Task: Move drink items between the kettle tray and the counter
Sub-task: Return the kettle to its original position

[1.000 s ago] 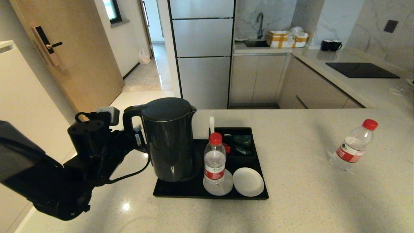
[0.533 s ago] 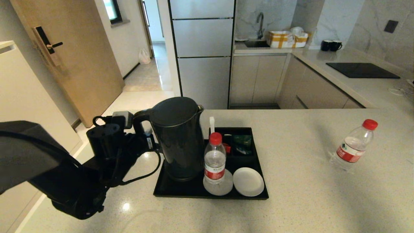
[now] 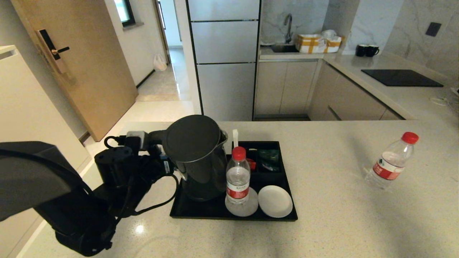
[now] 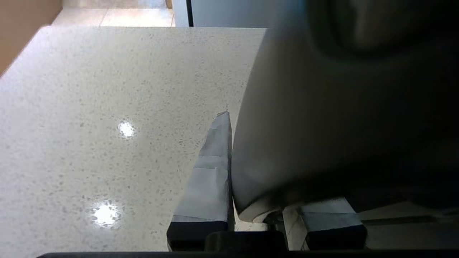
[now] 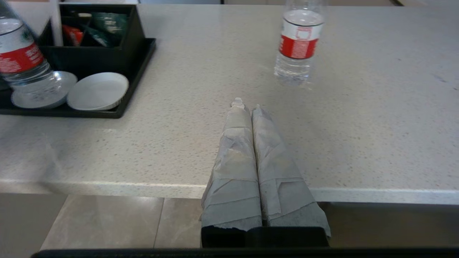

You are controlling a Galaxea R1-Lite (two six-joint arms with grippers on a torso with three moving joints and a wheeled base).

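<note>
Step in hand: placing the kettle [image 3: 196,157] on the tray [image 3: 215,211]. Left gripper [image 3: 157,143] is clenched on the kettle's handle, coming in from the left side of the table [image 3: 340,200]. In the left wrist view one taped finger [image 4: 211,168] sits pressed against the handle, the other on its far side, so the grip looks solid.

Kettle is over the left half of the tray, tilted: the lid leans toward the camera and the bottom points down at the tray. I can't tell whether the bottom is touching the tray or the round base underneath; the kettle body hides that spot.

Other items: one bottle [image 3: 237,177] stands on a saucer [image 3: 251,206] at the front of the tray, just beside the kettle's right side. A second saucer [image 3: 275,201] lies next to it, empty. Sachets [image 3: 269,157] are in the back compartment. A second bottle [image 3: 391,163] stands on the table, well apart to the right.

Right gripper [image 5: 247,107] is clamped shut on nothing, parked low at the near table edge, idle.

Next move, my read: level the kettle upright, centre it over the round base, lower until seated, then release and back out to the left. Main risk is the bottle standing so close; any swing to the right could knock it over. Tilt needs correcting before setdown or it lands on an edge.
</note>
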